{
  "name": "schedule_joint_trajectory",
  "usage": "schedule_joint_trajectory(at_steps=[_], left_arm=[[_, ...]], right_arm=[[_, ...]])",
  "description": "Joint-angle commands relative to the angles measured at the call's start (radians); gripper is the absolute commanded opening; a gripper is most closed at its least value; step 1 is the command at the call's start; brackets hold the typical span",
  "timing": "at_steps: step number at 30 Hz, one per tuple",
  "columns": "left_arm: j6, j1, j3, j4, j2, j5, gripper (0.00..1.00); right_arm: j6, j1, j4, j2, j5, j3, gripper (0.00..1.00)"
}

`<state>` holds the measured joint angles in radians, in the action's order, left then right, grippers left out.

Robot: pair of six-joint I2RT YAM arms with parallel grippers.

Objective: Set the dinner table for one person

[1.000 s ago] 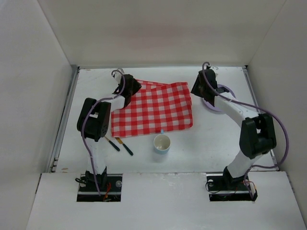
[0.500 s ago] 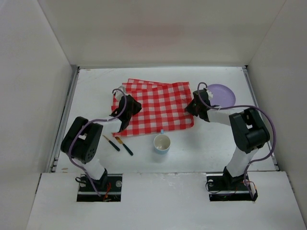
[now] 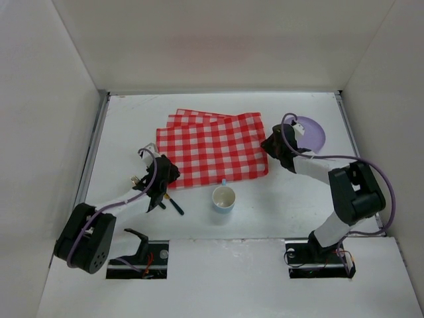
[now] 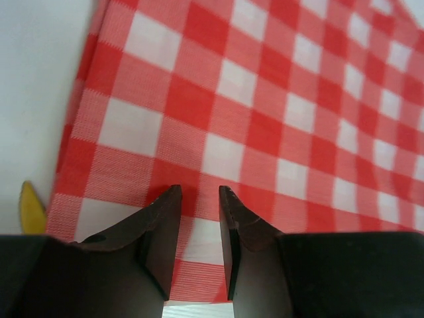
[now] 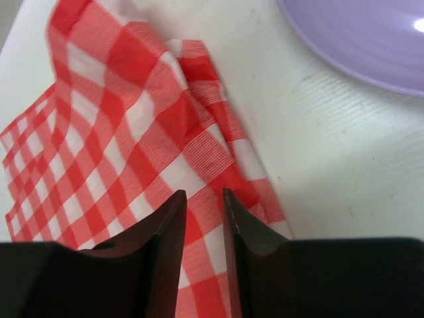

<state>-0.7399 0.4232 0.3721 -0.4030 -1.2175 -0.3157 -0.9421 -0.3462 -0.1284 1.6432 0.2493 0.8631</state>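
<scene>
A red-and-white checked cloth (image 3: 212, 149) lies spread on the white dinner table (image 3: 298, 199). My left gripper (image 3: 165, 177) is low over the cloth's near left corner; in the left wrist view the gripper (image 4: 199, 193) has a narrow gap with only flat cloth (image 4: 265, 99) below. My right gripper (image 3: 271, 147) is at the cloth's right edge; in the right wrist view the gripper (image 5: 204, 195) is narrowly apart over a folded cloth edge (image 5: 192, 132), holding nothing. A purple plate (image 3: 310, 132) lies right of the cloth and shows in the right wrist view (image 5: 358, 40).
A light blue cup (image 3: 223, 197) stands just in front of the cloth. Two dark utensils with yellow parts (image 3: 176, 206) lie near my left gripper, partly hidden by the arm; a yellow tip (image 4: 31, 207) shows in the left wrist view. White walls enclose the table.
My left gripper has pulled back from the cloth's far left corner to its near left corner. My right gripper has come down a little at the cloth's right edge. The cloth lies much as before.
</scene>
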Motion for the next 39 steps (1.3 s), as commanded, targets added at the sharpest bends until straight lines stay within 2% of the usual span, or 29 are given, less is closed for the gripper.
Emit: schedule_joint_trajectory(at_steps=[1,4,8,18,23,28,30,32,35,36,39], left_arm=[[0.007,-0.022,-0.013,0.03,-0.049,-0.025,0.27],[-0.01,-0.011,0.016,0.03,-0.103,-0.026,0.27],[-0.049,0.004,0.071,0.021,-0.18,-0.026,0.28],[-0.088,0.051,0.166,-0.026,-0.343,-0.026,0.27],[-0.099,0.055,0.134,-0.026,-0.286,-0.026,0.27],[-0.105,0.055,0.045,-0.011,-0.114,-0.048,0.27],[-0.099,0.053,0.024,0.006,-0.033,-0.057,0.28],[-0.089,0.061,0.005,0.018,0.062,-0.063,0.31],[-0.073,0.082,-0.025,0.0,0.172,-0.071,0.37],[-0.059,0.091,-0.038,-0.014,0.2,-0.08,0.38],[-0.021,0.111,-0.077,-0.081,0.223,-0.103,0.4]], right_arm=[[0.046,-0.056,-0.045,-0.109,0.079,-0.028,0.42],[0.068,-0.111,-0.034,-0.172,0.146,-0.087,0.56],[0.055,-0.138,-0.021,-0.191,0.214,-0.157,0.65],[0.037,-0.172,-0.002,-0.151,0.245,-0.184,0.67],[0.1,-0.15,0.006,-0.169,0.189,-0.139,0.68],[0.126,-0.084,0.016,-0.31,0.183,-0.142,0.72],[0.126,-0.014,0.021,-0.336,0.159,-0.144,0.7],[0.117,0.083,0.016,-0.333,0.105,-0.144,0.6],[0.105,0.225,0.019,-0.289,0.05,-0.138,0.39],[0.101,0.268,0.015,-0.27,0.036,-0.139,0.36],[0.101,0.364,0.003,-0.212,0.002,-0.134,0.37]])
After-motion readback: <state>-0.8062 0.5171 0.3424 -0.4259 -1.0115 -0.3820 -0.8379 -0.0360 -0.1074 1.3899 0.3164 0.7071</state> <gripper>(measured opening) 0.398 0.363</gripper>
